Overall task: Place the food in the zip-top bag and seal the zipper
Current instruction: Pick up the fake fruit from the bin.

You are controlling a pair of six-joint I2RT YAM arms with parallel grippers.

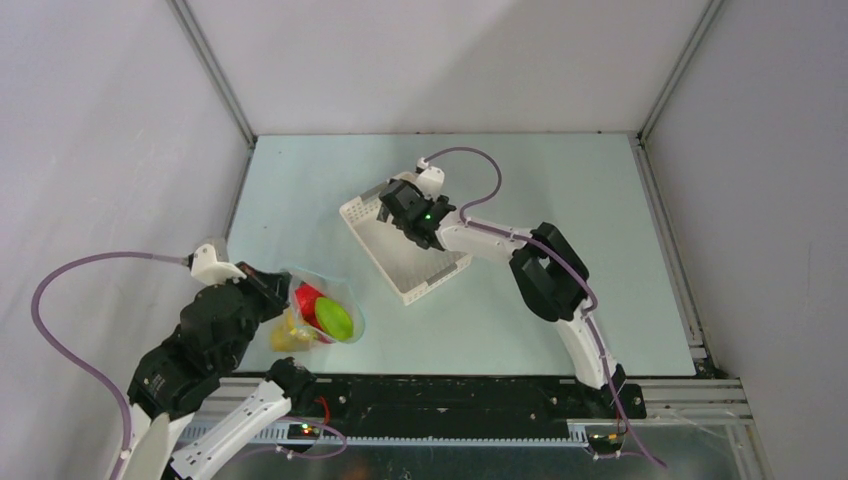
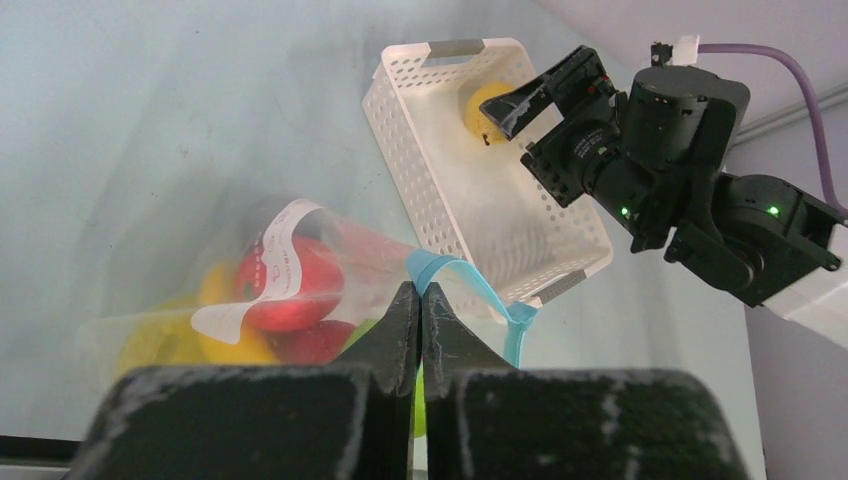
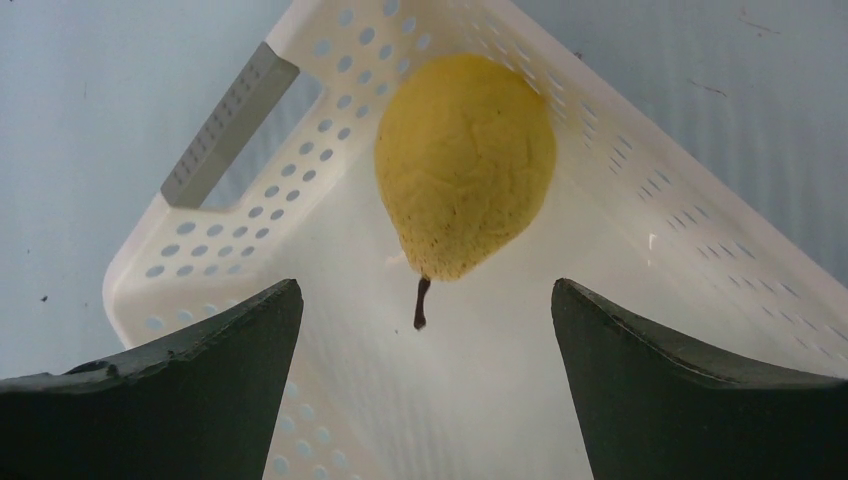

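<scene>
High rear overhead view, two close wrist views; white basket [image 1: 398,258] common to all.

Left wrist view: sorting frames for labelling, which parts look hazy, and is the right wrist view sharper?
Left wrist view: clear crinkly plastic bag hazy, white slotted plastic basket sharp. Right wrist view: yellow pear-shaped toy fruit crisp, evenly lit.

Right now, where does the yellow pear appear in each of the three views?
Top external: not visible; the right gripper hangs over the far end of the white basket and hides it.
Left wrist: the pear is at top centre, inside the basket, partly behind a right finger.
Right wrist: upper centre, between the open fingers.
Shared landmark: the white basket.
</scene>
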